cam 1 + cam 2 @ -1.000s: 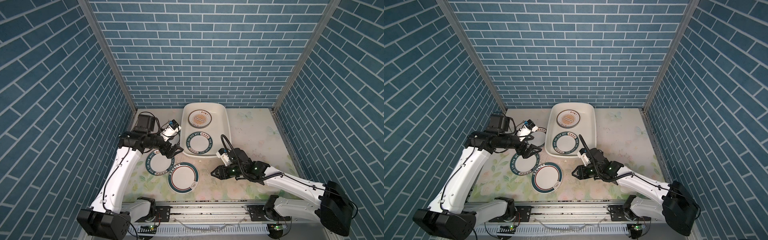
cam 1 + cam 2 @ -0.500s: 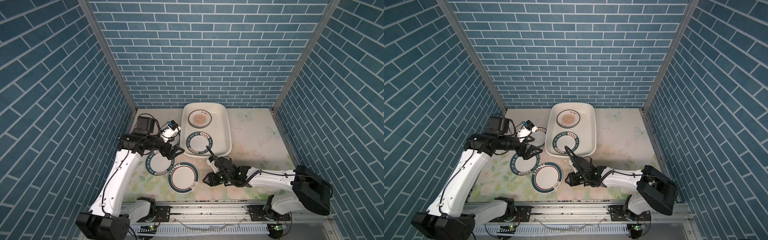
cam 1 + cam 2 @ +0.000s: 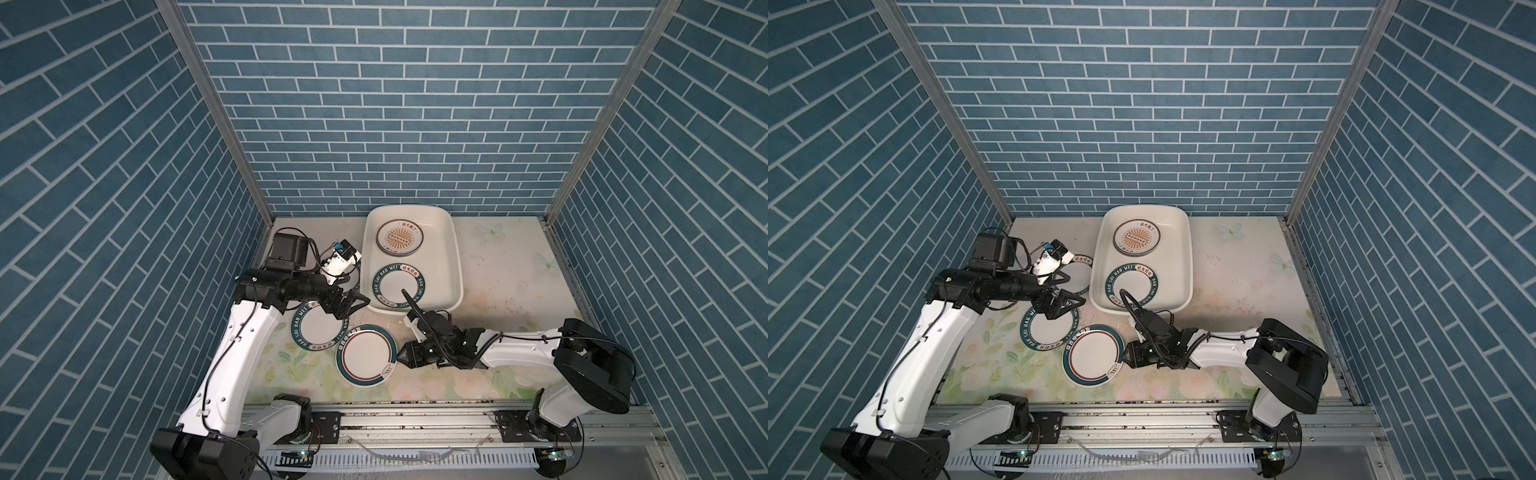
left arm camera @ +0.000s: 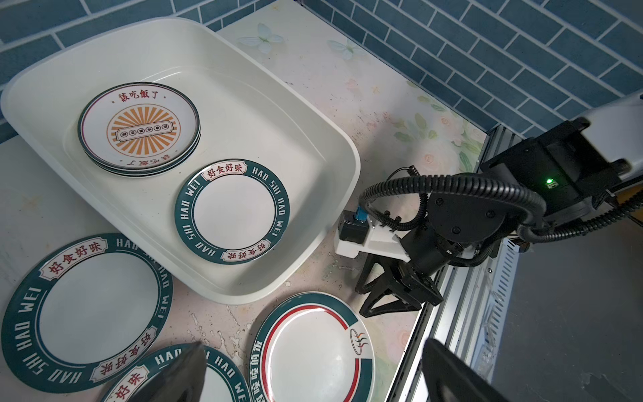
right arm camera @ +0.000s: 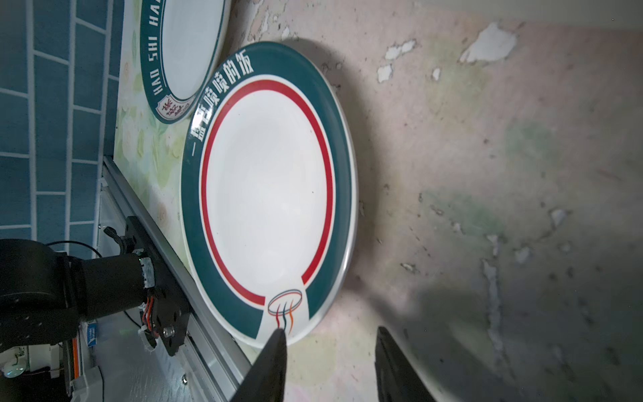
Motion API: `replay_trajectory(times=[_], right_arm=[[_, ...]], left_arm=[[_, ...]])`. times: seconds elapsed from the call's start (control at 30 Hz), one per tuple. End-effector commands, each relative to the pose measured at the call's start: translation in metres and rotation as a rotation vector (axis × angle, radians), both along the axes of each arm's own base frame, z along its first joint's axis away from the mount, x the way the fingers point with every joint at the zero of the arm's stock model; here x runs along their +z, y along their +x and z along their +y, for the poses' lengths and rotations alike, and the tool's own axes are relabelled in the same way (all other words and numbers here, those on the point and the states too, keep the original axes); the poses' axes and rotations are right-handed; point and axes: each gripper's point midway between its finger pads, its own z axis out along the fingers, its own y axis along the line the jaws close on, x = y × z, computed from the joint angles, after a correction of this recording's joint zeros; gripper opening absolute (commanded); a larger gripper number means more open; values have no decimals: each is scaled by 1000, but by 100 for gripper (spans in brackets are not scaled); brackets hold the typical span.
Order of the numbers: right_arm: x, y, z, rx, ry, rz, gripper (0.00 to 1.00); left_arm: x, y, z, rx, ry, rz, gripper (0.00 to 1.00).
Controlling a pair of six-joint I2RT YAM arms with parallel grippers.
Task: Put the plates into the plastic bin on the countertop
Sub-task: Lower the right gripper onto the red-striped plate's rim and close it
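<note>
The right gripper (image 5: 330, 332) is held half parted on nothing, its black tips at the rim of the glossy round ringed plate (image 5: 268, 188). The smooth white plastic bin (image 3: 440, 249) is set near it on the scuffed floral countertop (image 3: 511, 282), enclosed by blue brick-pattern walls (image 3: 395, 104).

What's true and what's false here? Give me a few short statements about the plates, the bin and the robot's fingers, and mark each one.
1. The plastic bin holds a stack of sunburst plates and one teal lettered plate. True.
2. The right fingers hold the red-ringed plate up in the air. False: it rests on the countertop, with the fingers open at its rim.
3. The left fingers are spread wide and hold nothing. True.
4. Every plate is in the bin. False: the red-ringed plate, a lettered plate beside the bin and a lettered plate under the left fingers lie outside it.
</note>
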Motion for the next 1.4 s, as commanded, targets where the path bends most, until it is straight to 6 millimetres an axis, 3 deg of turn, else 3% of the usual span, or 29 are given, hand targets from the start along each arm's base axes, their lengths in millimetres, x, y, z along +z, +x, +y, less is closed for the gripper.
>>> replay_trajectory(times=[0.0, 0.9, 1.37], right_arm=[[0, 4, 8, -19, -1, 4, 43], [-27, 13, 19, -40, -58, 45, 36], [-42, 19, 10, -97, -82, 67, 24]], left_arm=[[3, -4, -3, -12, -18, -8, 98], [3, -6, -4, -15, -27, -14, 98], [2, -7, -4, -14, -30, -12, 98]])
